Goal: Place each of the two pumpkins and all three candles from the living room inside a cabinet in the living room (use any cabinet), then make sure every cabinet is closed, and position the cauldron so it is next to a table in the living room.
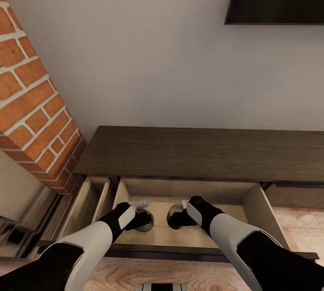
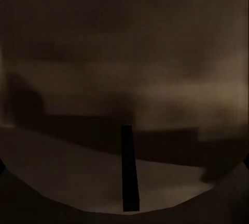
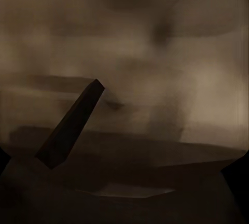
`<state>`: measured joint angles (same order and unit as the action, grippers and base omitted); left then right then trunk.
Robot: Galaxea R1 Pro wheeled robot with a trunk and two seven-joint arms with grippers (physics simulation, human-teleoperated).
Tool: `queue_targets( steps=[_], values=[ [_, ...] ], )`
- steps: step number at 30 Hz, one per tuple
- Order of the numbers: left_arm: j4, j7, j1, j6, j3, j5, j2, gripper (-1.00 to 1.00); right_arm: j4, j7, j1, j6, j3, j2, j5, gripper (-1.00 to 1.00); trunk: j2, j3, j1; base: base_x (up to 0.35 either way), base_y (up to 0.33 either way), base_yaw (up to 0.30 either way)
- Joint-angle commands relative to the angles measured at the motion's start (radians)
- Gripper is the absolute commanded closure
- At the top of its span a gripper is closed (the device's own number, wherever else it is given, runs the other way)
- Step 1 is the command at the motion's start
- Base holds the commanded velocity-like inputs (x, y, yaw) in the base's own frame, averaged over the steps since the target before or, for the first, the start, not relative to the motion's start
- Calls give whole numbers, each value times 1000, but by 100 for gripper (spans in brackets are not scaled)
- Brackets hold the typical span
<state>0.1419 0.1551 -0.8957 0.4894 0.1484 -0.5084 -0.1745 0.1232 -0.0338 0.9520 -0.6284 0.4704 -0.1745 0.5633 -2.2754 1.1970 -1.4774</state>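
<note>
Two grey-brown stubby candles, by my read, sit under your left gripper [image 1: 143, 219] and right gripper [image 1: 176, 217], mid-floor of the open pale-wood drawer [image 1: 252, 201] in the long dark-brown wooden cabinet [image 1: 202, 151]. You can't tell whether either claw is clenched or released. Drawers remain open, so closing them and the remaining items look outstanding.

Long low dark-brown cabinet [image 1: 202, 154] by the far wall, one wide drawer pulled out toward the near side, pale wood inside, two grey-brown candles [image 1: 145, 221] side by side on the drawer floor
</note>
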Motion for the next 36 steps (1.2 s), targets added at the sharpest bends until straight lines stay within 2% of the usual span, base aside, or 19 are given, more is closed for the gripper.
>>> queue_targets(
  steps=[1,15,22,36],
  values=[
    [2,6,0,5,5,-9,0,100,1,-4,1,-4,5,0,7,100,-1,1,0,0,0,0],
    [2,6,0,5,5,-9,0,100,1,-4,1,-4,5,0,7,100,-1,1,0,0,0,0],
    [2,6,0,5,5,-9,0,100,1,-4,1,-4,5,0,7,100,-50,23,-27,0,0,0],
    [2,6,0,5,5,-9,0,100,1,-5,1,-4,5,0,7,100,-50,23,-27,0,0,0]
  ],
)
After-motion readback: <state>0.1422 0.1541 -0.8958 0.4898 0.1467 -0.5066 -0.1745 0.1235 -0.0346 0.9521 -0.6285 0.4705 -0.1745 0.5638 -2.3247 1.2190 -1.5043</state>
